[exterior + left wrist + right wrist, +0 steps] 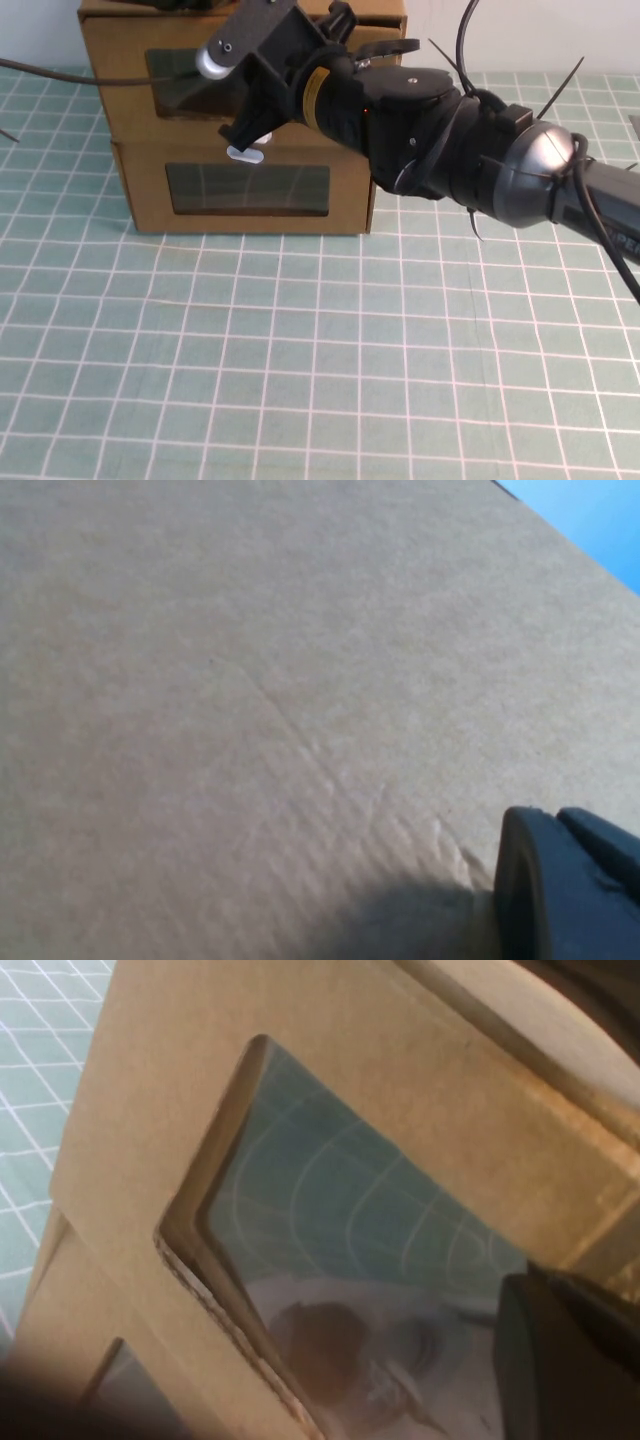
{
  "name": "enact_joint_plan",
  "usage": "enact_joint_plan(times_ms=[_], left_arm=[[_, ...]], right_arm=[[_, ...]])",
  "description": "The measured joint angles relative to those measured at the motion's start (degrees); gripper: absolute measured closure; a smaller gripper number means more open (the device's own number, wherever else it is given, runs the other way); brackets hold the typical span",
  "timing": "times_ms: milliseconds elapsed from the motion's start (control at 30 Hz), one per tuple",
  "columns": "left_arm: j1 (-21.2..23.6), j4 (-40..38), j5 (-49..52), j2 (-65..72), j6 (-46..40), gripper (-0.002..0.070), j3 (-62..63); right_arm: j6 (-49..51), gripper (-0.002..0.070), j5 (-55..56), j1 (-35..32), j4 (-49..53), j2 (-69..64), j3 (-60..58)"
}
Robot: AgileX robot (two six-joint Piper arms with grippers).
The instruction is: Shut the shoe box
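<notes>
Pushing shoe box [240,60] drawer, 11 o'clock: keep right gripper [249,128] square on front panel; left gripper [560,890] against cardboard; opening of both unreadable.

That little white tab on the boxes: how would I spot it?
Find the two stacked brown boxes at the table's far edge. The white tab sits between their windows, above the lower box window, under the right tool. The left tool touches plain cardboard.

The table [300,380] has a green cloth with white squares. A brown box [245,190] sits on it at the back
</notes>
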State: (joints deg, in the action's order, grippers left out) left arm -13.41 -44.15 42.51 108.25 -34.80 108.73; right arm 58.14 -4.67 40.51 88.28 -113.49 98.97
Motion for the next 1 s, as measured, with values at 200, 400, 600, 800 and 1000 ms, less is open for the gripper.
enact_joint_plan(times_ms=[200, 400, 600, 800, 1000], left_arm=[[0.0, 0.0, 0.2, 0.0, 0.0, 0.0680, 0.0], [0.1, -1.1, 2.4, -1.6, 0.0, 0.0680, 0.0], [0.0, -2.6, 2.8, -6.7, -1.2, 0.0680, 0.0], [0.0, -2.1, 2.6, -12.2, -1.8, 0.0680, -0.1], [0.0, 3.3, 4.8, -16.3, -2.3, 0.0680, -0.5]], right_arm=[[0.4, 0.0689, 2.1, -0.5, 0.0, 0.0, 0.0], [0.6, 0.0689, 2.2, -0.5, -0.3, 0.9, 0.0], [0.6, 0.0689, 6.8, -0.5, -4.2, 3.2, 0.0], [17.3, 0.0689, 28.0, -0.5, 7.0, 5.3, -0.6], [28.6, 0.0689, 34.9, -2.2, 10.9, 7.4, -0.6]])
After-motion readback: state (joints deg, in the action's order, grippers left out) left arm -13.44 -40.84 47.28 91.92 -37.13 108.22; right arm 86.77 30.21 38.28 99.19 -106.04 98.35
